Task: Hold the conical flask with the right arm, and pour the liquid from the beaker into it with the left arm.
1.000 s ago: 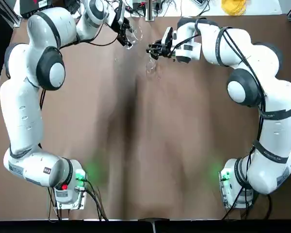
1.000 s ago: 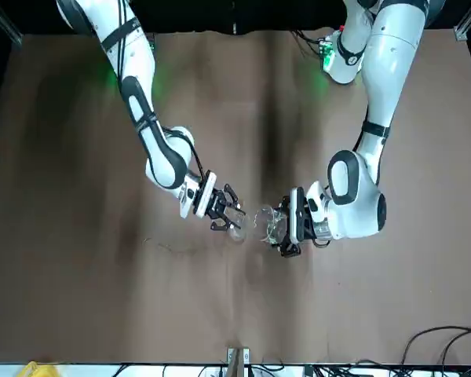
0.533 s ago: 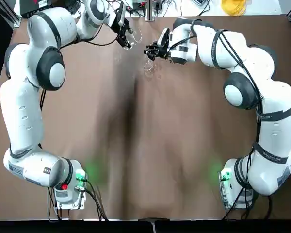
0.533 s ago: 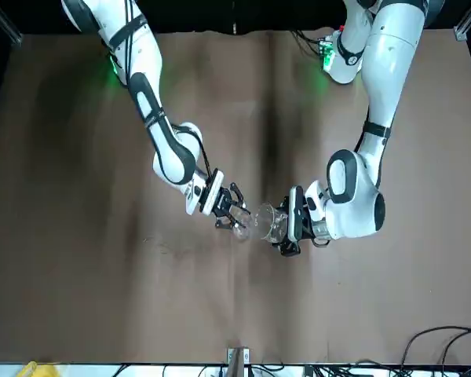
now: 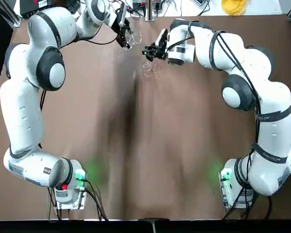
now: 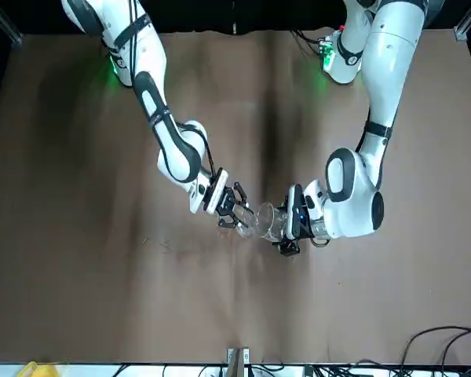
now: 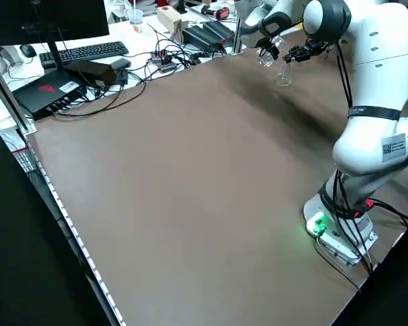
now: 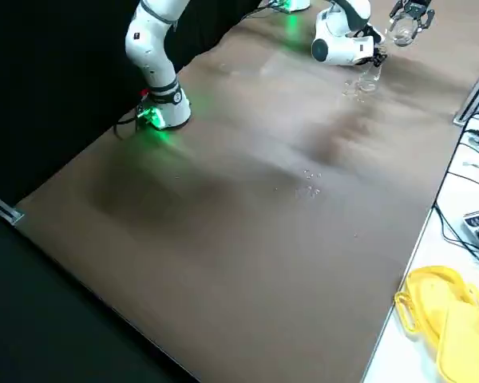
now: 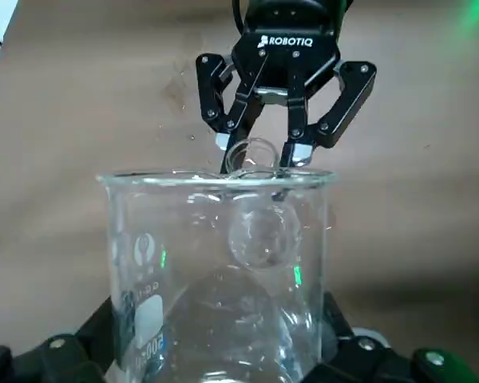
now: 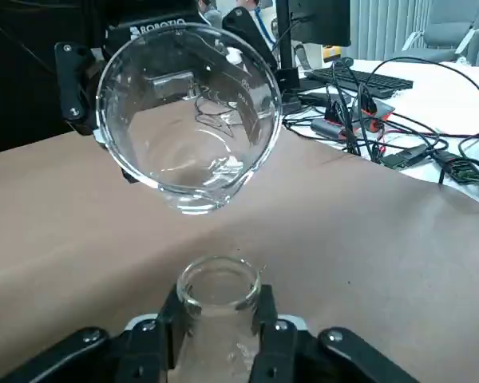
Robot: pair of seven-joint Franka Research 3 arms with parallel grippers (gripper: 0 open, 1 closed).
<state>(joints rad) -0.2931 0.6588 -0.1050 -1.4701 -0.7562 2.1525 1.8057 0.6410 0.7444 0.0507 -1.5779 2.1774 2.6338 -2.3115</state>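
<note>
— Where's the beaker [image 9: 215, 263]?
— Up over the far part of the table [image 5: 150, 160], clamped in the left gripper [image 9: 221, 343]. It's clear, straight-sided and wide-rimmed, tipped with its mouth toward the right gripper [image 10: 220, 319].
— And the flask [image 10: 215, 359]?
— Clamped at its neck by the right gripper, near the beaker's mouth. It's clear too, with a round lip and narrow neck (I can't tell whether the two glasses touch).
— Any liquid?
— I can't tell how much; the beaker's lower part just shines with bright reflections.
— Any writing?
— "ROBOTIQ" in white on the right gripper, and the same name, partly covered, on the left one. The beaker carries a white printed patch, a round emblem and small figures (too faint for me to read surely).
— Anything on the table?
— Clear droplets [image 8: 310, 190], scattered in the right side view. Beyond the edge lies something yellow [image 8: 451, 319].
</note>
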